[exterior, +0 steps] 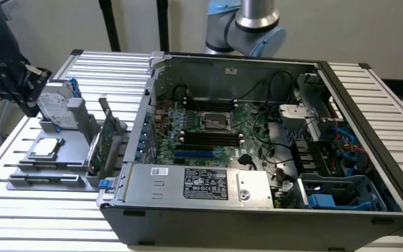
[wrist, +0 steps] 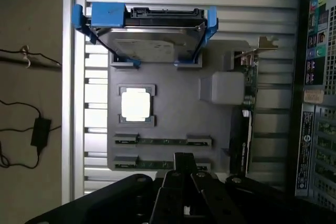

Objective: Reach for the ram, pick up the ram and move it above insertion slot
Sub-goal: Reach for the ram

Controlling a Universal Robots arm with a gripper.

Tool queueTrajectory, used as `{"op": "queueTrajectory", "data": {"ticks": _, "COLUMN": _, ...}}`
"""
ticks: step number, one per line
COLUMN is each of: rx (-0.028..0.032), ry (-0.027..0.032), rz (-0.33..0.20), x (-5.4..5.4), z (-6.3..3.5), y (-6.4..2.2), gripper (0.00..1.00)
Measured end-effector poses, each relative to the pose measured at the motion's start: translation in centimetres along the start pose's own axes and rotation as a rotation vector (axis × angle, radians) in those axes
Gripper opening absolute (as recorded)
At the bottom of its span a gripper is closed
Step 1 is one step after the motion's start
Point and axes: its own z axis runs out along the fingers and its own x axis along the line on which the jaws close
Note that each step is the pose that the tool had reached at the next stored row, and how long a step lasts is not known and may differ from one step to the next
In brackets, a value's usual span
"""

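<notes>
Ram (wrist: 155, 165) beside gripper (wrist: 184, 158), hard drive (wrist: 152, 38), card (wrist: 247, 124) nearby

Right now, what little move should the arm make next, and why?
Probably a short move left and to the front, toward the nearer ram stick. The gripper hangs above the gray holder, not yet lined up over that stick's middle. That stick and the other ram stick both lie in their slots, not yet lifted.
</notes>
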Motion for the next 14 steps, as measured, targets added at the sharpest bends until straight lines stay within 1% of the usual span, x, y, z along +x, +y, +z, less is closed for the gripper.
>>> {"op": "queueTrajectory", "data": {"ticks": 7, "rx": 0.0000, "ry": 0.0003, "rz": 0.000, "x": 0.6, "z": 0.06, "y": -3.17, "gripper": 0.11}}
{"op": "queueTrajectory", "data": {"ticks": 8, "rx": 0.0001, "ry": 0.0002, "rz": 0.000, "x": 0.6, "z": 0.09, "y": -3.51, "gripper": 0.11}}
{"op": "queueTrajectory", "data": {"ticks": 14, "rx": 0.0000, "ry": 0.0003, "rz": 0.000, "x": 0.6, "z": 0.08, "y": -3.61, "gripper": 0.11}}
